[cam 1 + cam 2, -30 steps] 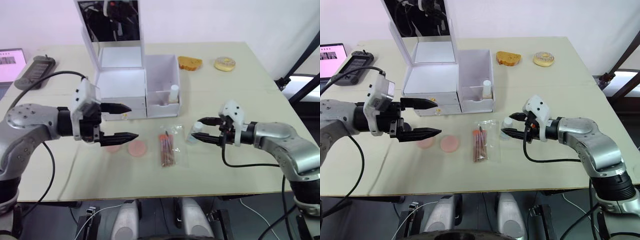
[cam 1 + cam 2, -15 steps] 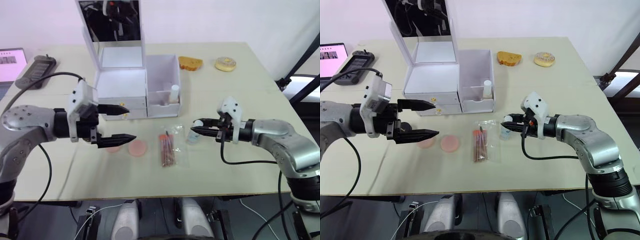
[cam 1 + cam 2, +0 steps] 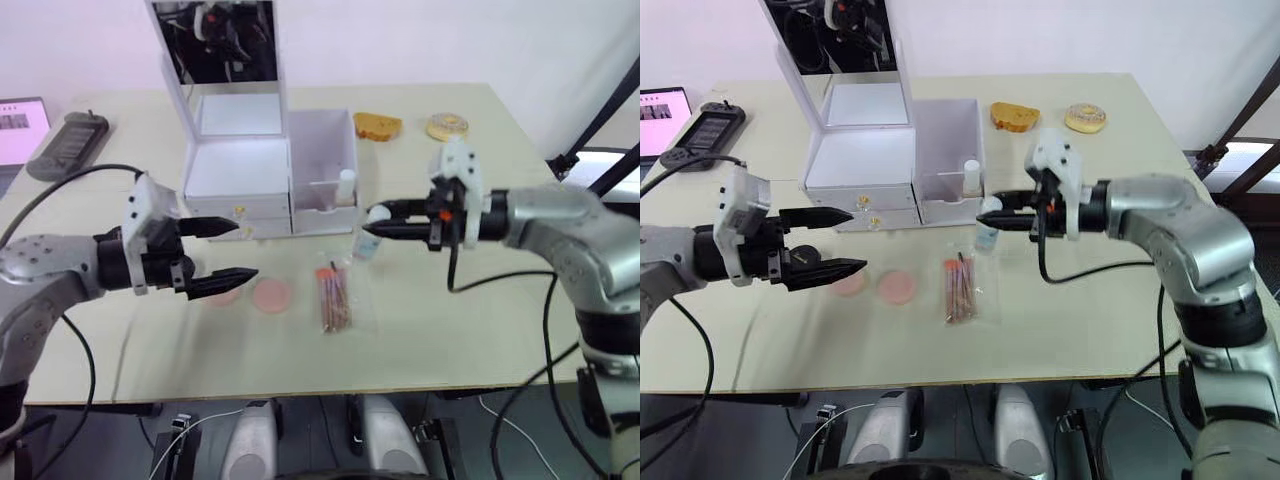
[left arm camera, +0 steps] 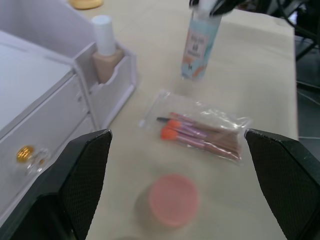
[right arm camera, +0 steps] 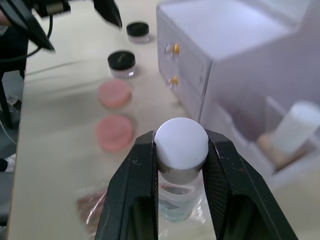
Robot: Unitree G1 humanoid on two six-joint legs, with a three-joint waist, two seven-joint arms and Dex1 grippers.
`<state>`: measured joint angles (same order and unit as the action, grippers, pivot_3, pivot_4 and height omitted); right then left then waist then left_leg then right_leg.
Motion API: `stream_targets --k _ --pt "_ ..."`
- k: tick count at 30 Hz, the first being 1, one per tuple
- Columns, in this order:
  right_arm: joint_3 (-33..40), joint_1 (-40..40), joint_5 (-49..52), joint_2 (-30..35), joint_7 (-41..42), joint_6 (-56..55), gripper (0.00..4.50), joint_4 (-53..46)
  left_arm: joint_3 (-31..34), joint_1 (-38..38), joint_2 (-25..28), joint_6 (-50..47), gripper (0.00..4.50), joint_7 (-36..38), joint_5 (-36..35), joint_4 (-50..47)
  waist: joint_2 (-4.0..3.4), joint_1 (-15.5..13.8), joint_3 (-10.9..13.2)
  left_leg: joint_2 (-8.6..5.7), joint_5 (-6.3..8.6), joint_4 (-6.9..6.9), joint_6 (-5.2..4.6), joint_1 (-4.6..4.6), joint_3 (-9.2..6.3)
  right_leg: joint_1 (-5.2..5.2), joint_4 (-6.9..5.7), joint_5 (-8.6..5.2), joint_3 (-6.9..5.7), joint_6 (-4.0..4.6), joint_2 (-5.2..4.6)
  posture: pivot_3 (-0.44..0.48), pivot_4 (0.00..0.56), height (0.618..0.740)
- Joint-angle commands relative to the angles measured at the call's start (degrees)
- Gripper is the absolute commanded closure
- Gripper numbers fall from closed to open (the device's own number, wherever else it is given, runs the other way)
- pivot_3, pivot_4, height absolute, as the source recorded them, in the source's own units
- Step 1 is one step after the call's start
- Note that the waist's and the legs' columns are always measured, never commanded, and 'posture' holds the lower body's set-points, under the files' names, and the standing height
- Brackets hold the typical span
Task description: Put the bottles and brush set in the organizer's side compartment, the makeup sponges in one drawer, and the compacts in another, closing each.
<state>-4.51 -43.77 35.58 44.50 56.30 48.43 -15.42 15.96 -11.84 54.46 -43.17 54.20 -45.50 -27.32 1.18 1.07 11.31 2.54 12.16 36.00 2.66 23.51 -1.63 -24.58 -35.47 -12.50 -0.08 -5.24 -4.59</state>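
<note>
White plastic cap pinched tight: the right claw (image 5: 181, 150) is clamped on the cap of the small clear bottle with the pale blue label (image 3: 366, 244), and the bottle hangs upright beneath the fingers, just in front of the white plastic organizer (image 3: 268, 170). From the left wrist view the bottle (image 4: 199, 47) hangs near the organizer's open side compartment (image 3: 326, 160), clear of the beige worktop (image 3: 470, 300).

Inside that side compartment a beige foundation bottle with a white cap (image 3: 346, 187) stands upright against the front wall. The organizer's mirrored lid (image 3: 218, 45) is raised, and its two front drawers with gold knobs (image 3: 868, 206) look shut.

Over on the other side, the left claw (image 3: 238, 249) hovers above the worktop with its two black fingers spread wide apart, gripping nothing. Just beside its lower fingertip lie the two round pink makeup sponges (image 3: 271, 296), side by side on the worktop. To their right sits the brush set in its clear plastic sleeve (image 3: 336, 300), orange-tipped brushes lying flat, below the held bottle.

The right wrist view catches two round black-lidded compacts (image 5: 121, 62) on the worktop near the drawer fronts, beyond the sponges.

At the far edge rest a slice of toast (image 3: 379, 125) and a frosted doughnut (image 3: 447, 126), well apart from the action. A black remote-like handset (image 3: 70, 145) lies at the far left.
</note>
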Motion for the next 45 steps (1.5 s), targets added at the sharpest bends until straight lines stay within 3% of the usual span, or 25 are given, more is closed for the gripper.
stream_targets --k 1,8,15,27,38,45 --pt "-3.02 -7.69 -3.15 -2.47 2.35 -3.04 3.8 5.59 4.1 2.91 -0.65 2.22 0.0 -1.62 1.17 -1.93 0.0 0.05 0.0 0.0 0.0 0.0 0.0 0.0 0.01 -0.02 0.0 0.02 0.0 0.04 0.0 0.0 0.15 0.74" --pt "-8.55 -19.98 -11.61 -10.06 5.84 -12.37 3.8 22.85 7.8 8.21 -1.99 2.8 0.0 -4.08 0.76 -4.81 -0.01 -0.04 0.01 0.02 0.0 -0.1 0.0 0.04 0.02 -0.08 0.0 0.15 -0.01 0.25 0.02 0.0 0.15 0.74" --pt "-10.87 -26.49 -19.25 -17.55 6.24 -20.7 3.8 38.82 11.33 11.05 -4.03 2.73 0.0 -6.79 -0.27 -7.24 -0.02 0.1 0.01 0.02 0.0 -0.12 0.0 0.04 0.02 -0.1 -0.03 0.16 -0.01 0.25 0.04 0.0 0.15 0.74" --pt "-11.26 -30.3 -28.84 -24.56 5.1 -30.8 3.8 57.57 12.6 13.06 -4.51 3.05 0.0 -9.05 -0.95 -9.05 -0.04 0.19 0.02 0.02 0.0 -0.18 0.0 0.03 0.02 -0.13 -0.05 0.16 -0.01 0.26 0.06 0.0 0.15 0.74" --pt "-9.99 -30.19 -32.38 -27.64 4.59 -34.28 3.8 64.76 11.03 12.23 -4.65 3.83 0.0 -9.24 -0.41 -8.16 -0.04 0.28 0.02 0.03 0.0 -0.28 0.0 0.02 0.02 -0.15 -0.04 0.16 -0.01 0.25 0.08 0.0 0.15 0.74" --pt "-8.38 -30.69 -32.12 -27.22 5.51 -32.68 0.37 62.32 10.07 11.23 -4.27 4.21 0.0 -8.25 0.03 -6.91 -0.04 0.44 0.02 0.03 -0.01 -0.27 0.01 0.01 0.02 -0.15 -0.07 0.16 -0.01 0.26 0.09 0.0 0.15 0.74"
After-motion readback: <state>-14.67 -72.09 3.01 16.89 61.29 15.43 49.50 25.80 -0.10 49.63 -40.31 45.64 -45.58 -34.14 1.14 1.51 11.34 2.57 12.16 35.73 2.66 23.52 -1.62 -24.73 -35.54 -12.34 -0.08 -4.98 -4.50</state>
